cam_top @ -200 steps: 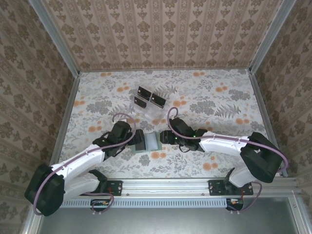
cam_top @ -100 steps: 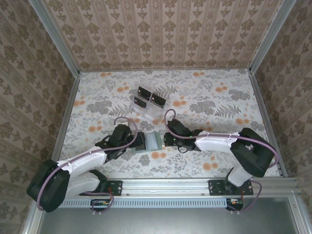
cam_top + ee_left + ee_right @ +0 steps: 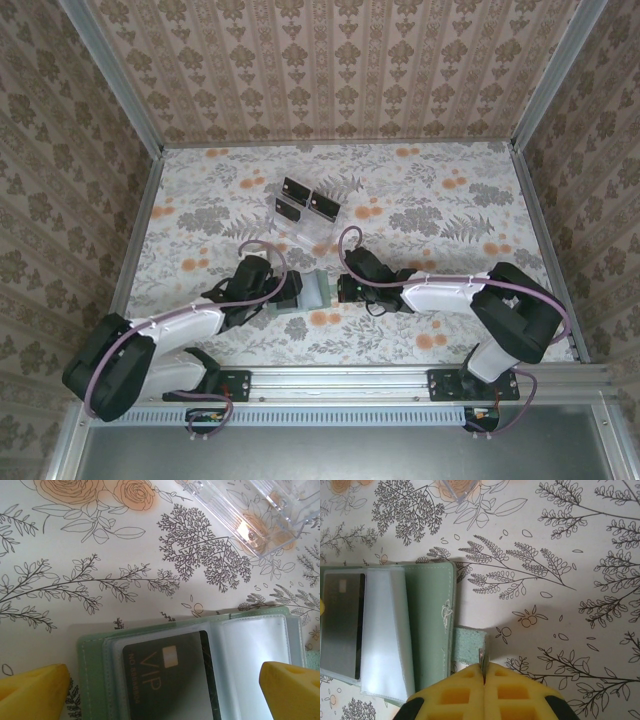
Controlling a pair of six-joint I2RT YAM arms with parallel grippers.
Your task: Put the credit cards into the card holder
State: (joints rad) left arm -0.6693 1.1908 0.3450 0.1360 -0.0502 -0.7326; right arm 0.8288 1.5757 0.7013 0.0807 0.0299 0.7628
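The card holder [image 3: 312,292] lies open on the table, a pale green wallet with clear sleeves. One black credit card [image 3: 165,675] marked VIP sits inside a sleeve [image 3: 342,625]. My right gripper [image 3: 484,672] is shut on the holder's closure tab [image 3: 470,645] at its right edge [image 3: 337,288]. My left gripper [image 3: 162,695] is open, its yellow fingertips [image 3: 35,692] wide apart over the holder's left half [image 3: 290,293]. Three more black credit cards [image 3: 323,203] stand in a clear rack farther back.
The clear plastic slotted rack [image 3: 300,215] stands just behind the holder, its corner close to my left gripper [image 3: 260,510] and in the right wrist view [image 3: 457,487]. Metal rails and walls bound the floral table on all sides.
My right gripper has closed on the holder's tab. The left gripper has slid a little to the right over the holder, and the holder now lies flatter.
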